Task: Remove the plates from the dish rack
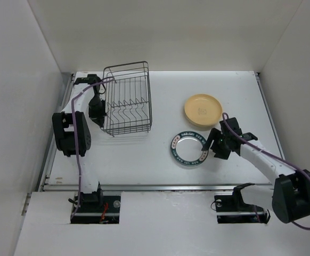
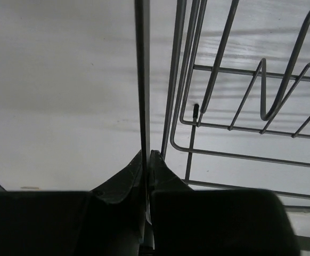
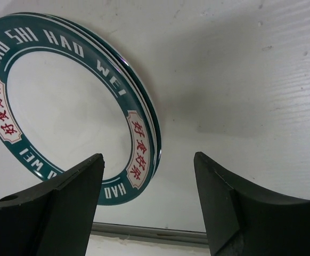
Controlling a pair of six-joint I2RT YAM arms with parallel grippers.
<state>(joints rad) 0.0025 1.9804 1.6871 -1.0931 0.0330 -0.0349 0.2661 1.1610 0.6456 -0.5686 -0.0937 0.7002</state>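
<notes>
Dish rack point(image 1: 127, 98) sits far left on the table point(image 1: 144, 165), and from above I see no plates among its tines. Tan plate point(image 1: 203, 110) and green-rimmed plate point(image 1: 191, 148) lie flat to its right. Left gripper point(image 2: 147, 157) is pinched on a rack side wire. Right gripper point(image 1: 213, 144) hangs empty, jaws apart, beside the green-rimmed plate. I judge unloading done or nearly so.

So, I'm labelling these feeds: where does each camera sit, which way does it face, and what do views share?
Top external: above and behind the arms, looking down at the table; both arms show.
Left wrist: on the left arm, facing the dish rack; its jaws pinch a rack wire.
Right wrist: on the right arm, facing the green-rimmed plate; its open jaws show.
Shared: top and left wrist see the dish rack; top and right wrist, that plate.
</notes>
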